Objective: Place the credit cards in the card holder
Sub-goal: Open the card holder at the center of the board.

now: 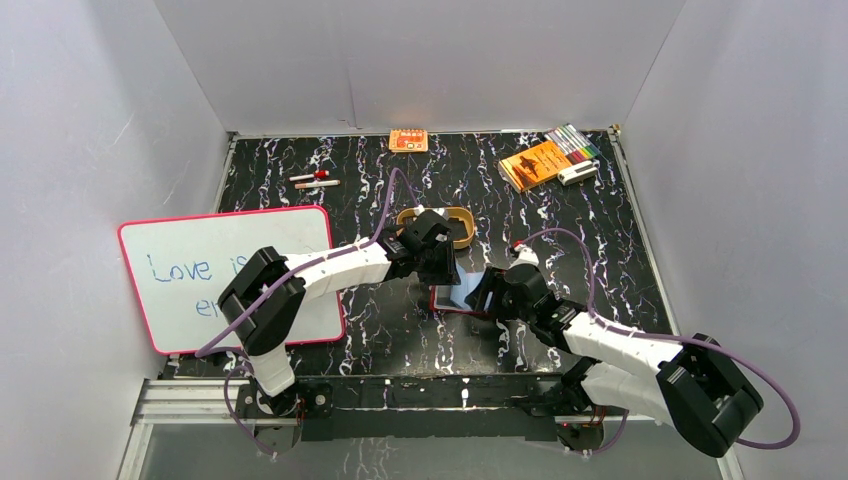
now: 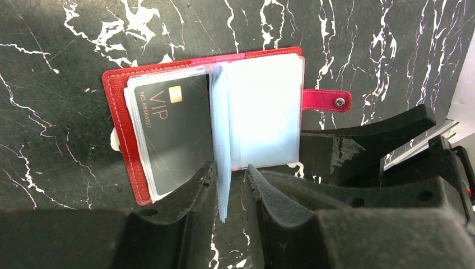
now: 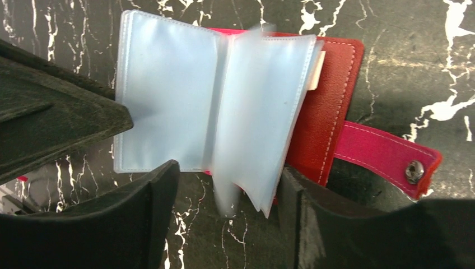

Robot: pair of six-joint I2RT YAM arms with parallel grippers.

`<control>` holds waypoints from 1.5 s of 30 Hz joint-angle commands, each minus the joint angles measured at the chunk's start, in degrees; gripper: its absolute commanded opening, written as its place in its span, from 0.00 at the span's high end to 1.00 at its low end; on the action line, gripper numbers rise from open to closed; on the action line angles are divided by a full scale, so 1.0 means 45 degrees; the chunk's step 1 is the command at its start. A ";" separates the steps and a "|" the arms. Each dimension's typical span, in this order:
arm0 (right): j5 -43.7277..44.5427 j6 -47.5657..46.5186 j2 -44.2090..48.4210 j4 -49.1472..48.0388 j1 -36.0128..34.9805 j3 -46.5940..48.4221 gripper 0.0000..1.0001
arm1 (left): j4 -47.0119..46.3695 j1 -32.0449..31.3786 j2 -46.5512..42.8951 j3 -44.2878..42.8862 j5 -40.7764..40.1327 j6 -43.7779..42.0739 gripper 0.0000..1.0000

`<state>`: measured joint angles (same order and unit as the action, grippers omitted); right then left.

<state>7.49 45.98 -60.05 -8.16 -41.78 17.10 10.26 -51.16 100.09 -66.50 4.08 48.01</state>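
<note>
The card holder, a red wallet, lies open on the black marble table between both grippers. One dark credit card marked VIP sits in its left clear sleeve. Several empty clear sleeves stand fanned up from the spine. My left gripper has its jaws narrowly apart around the lower edge of a few upright sleeves, with a gap on the right side. My right gripper is open wide, with blurred loose sleeves hanging between its fingers. The snap tab lies flat, pointing outward.
A tan oval tray stands just behind the grippers. A whiteboard lies at the left. Two pens, an orange packet, an orange booklet and markers sit along the back.
</note>
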 commanded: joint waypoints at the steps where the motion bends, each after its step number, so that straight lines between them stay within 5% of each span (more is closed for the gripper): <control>1: 0.0538 0.0185 -0.0093 0.0250 0.0109 0.0456 0.40 | -0.0098 0.0042 0.0081 -0.0275 0.0300 -0.0094 0.77; 7: 0.0442 0.0140 -0.0334 0.0349 0.0250 0.0452 0.74 | 0.0236 0.0051 0.0001 -0.0245 -0.0129 -0.0233 0.77; 16: 0.0111 0.0065 -0.0483 0.0281 0.0654 0.0180 1.00 | -0.1315 0.0534 -0.0446 0.0879 0.1109 0.0051 0.85; 23: -0.0260 -0.0037 -0.0461 0.0176 0.1148 -0.0202 1.00 | -0.3035 0.0913 -0.0572 0.1524 0.2376 0.0403 0.93; 39: -0.1014 -0.0290 -0.0552 -0.0324 0.1924 -0.0673 1.00 | -0.5832 0.1397 -0.0906 0.2747 0.4160 0.1285 0.85; 45: -0.1137 -0.0294 -0.0542 -0.0440 0.1989 -0.0754 1.00 | -0.5821 0.1464 -0.0730 0.2755 0.4118 0.1226 0.95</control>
<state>1.61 46.09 -62.15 -9.39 -33.36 15.09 -14.35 -45.06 98.17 -54.19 20.82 53.36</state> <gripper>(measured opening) 0.020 0.079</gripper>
